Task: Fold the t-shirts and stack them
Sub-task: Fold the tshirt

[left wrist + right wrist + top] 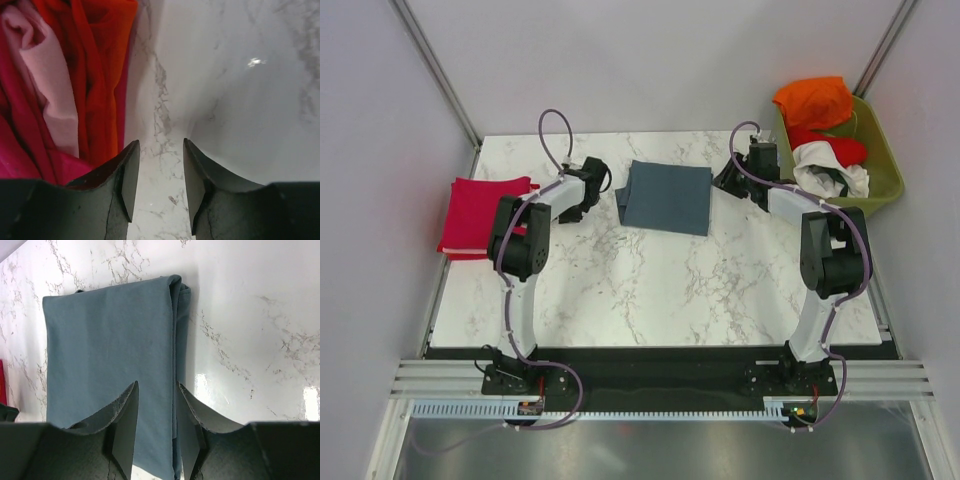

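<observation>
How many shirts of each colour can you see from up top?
crimson shirt: 1
blue-grey shirt: 1
orange shirt, in the basket: 1
red shirt, in the basket: 1
white shirt, in the basket: 1
Total: 5

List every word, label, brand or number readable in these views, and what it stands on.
None readable. The folded slate blue-grey t-shirt, the folded crimson red t-shirt and the heaped clothes in the olive-green plastic basket are plain; no marking shows on the white marble table.
</observation>
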Available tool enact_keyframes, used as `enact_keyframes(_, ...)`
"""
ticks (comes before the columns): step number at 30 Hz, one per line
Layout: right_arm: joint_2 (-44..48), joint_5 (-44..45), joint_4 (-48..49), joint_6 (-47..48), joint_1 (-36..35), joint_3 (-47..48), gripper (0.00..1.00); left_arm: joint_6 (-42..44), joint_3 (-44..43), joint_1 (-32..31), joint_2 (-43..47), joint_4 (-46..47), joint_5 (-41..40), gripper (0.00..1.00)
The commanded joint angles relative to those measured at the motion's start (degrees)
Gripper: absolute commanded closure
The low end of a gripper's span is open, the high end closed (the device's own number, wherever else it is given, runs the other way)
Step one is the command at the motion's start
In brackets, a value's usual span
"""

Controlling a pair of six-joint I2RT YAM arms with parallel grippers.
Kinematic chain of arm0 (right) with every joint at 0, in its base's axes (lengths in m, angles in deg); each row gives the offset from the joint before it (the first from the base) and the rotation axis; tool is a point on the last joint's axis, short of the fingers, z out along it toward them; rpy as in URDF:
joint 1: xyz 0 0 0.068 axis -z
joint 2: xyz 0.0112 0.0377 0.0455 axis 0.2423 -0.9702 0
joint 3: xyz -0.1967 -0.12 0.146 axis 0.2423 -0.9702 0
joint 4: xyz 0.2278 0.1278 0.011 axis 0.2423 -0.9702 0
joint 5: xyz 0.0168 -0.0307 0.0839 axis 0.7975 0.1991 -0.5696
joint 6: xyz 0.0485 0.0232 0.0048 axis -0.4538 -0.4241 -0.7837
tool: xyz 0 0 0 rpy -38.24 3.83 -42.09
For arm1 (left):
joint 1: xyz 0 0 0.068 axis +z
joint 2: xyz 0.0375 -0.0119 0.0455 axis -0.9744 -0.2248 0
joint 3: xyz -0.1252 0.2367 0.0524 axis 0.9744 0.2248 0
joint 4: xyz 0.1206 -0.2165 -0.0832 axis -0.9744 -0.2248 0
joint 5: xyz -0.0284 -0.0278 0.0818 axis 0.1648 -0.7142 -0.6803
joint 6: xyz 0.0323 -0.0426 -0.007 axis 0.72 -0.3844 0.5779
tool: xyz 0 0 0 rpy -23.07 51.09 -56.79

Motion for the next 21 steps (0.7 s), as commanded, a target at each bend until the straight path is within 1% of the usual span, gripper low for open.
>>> enact_keyframes(1, 1.0, -1.9, 3.1, -0.5, 0.2, -0.7, 0.57, 0.1, -3.6, 0.3, -4.2, -6.2, -11.6, 0.51)
enact_keyframes(7, 0.2, -2.9, 4.3, -1.2, 0.3, -1.1, 0.58, -0.6, -3.7, 1.3, -7.2, -7.7, -14.7, 0.51)
enact_keyframes(10, -0.1, -3.3, 4.6, -1.7, 0.3, -1.1, 0.58, -0.2, -3.7, 2.8, -8.7, -7.9, -17.0, 0.51)
enact_keyframes(12, -0.2, -3.5, 4.7, -1.7, 0.3, -1.2, 0.58, -0.2, -3.7, 4.3, -9.5, -7.8, -16.9, 0.52)
enact_keyframes(15, -0.4, -3.4, 4.9, -1.7, 0.3, -1.4, 0.59, 0.6, -4.3, 5.6, -11.0, -7.8, -16.8, 0.57)
enact_keyframes(17, -0.6, -3.4, 5.1, -1.7, 0.3, -1.3, 0.59, 1.2, -5.1, 5.7, -11.8, -7.8, -16.9, 0.65)
enact_keyframes(18, -0.7, -3.5, 5.1, -1.9, 0.3, -1.3, 0.59, 1.2, -5.4, 5.6, -12.3, -7.7, -16.9, 0.71)
enact_keyframes(19, -1.0, -3.5, 5.2, -1.9, 0.3, -1.3, 0.59, 0.8, -5.7, 5.6, -12.3, -7.8, -16.7, 0.89)
enact_keyframes(20, -1.2, -3.5, 5.2, -1.9, 0.3, -1.2, 0.59, 0.5, -6.0, 5.6, -12.1, -7.8, -16.4, 0.98)
enact_keyframes(21, -1.3, -3.6, 5.2, -2.0, 0.3, -1.1, 0.59, 0.1, -5.9, 5.5, -10.9, -7.9, -15.9, 0.98)
